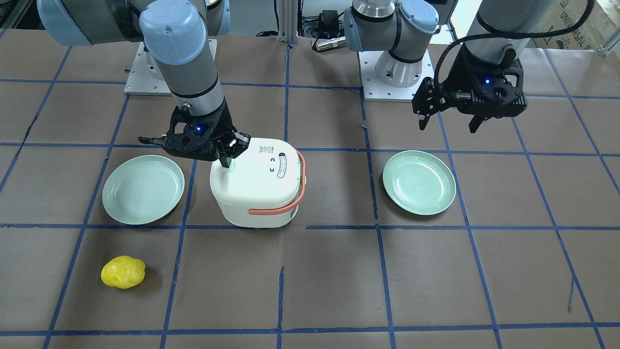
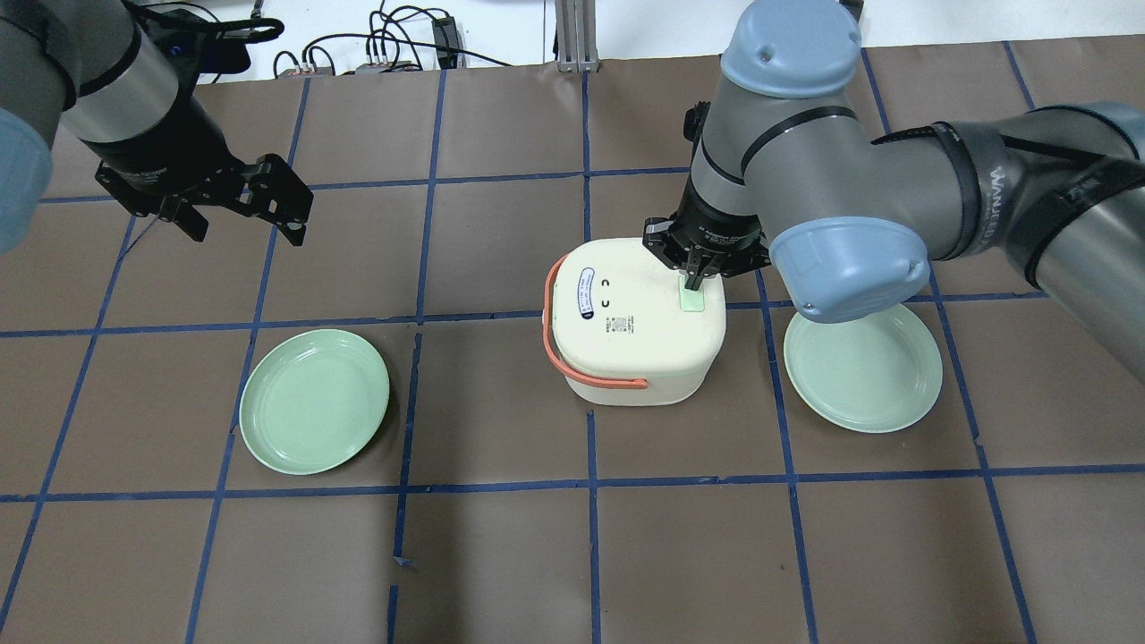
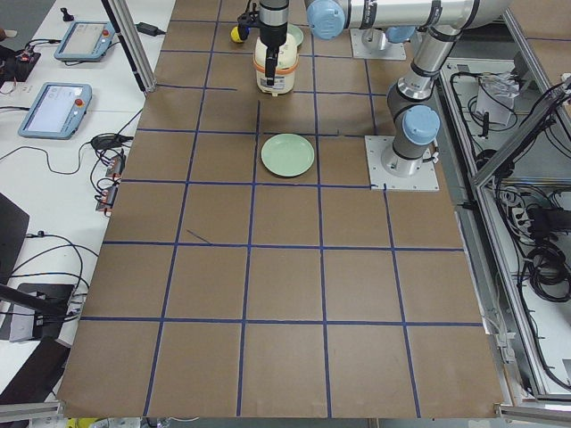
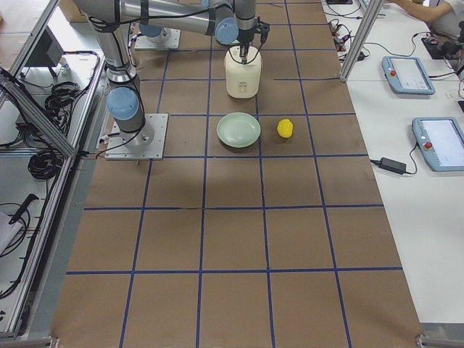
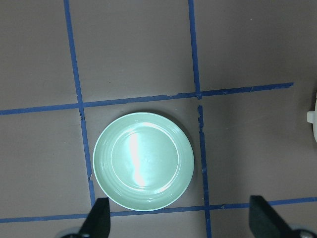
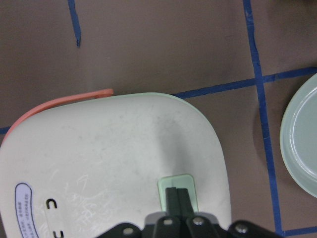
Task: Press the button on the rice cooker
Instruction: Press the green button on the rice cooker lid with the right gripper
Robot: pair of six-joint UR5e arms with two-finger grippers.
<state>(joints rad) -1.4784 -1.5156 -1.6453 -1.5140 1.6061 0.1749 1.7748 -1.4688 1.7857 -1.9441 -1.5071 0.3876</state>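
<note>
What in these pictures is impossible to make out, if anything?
- Whether the green button is actually pushed in: the closed right tool sits on it in the right wrist and overhead views.
- The wording on the oval lid label of the rice cooker: too small in every view.
- Most of the rice cooker in the left wrist view: cut off by the right edge.

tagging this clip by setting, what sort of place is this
Probably a robotics lab rather than a kitchen: the table is papered brown with a blue tape grid, a teach pendant lies on a side bench, and the right end effector touches a rice cooker.
</note>
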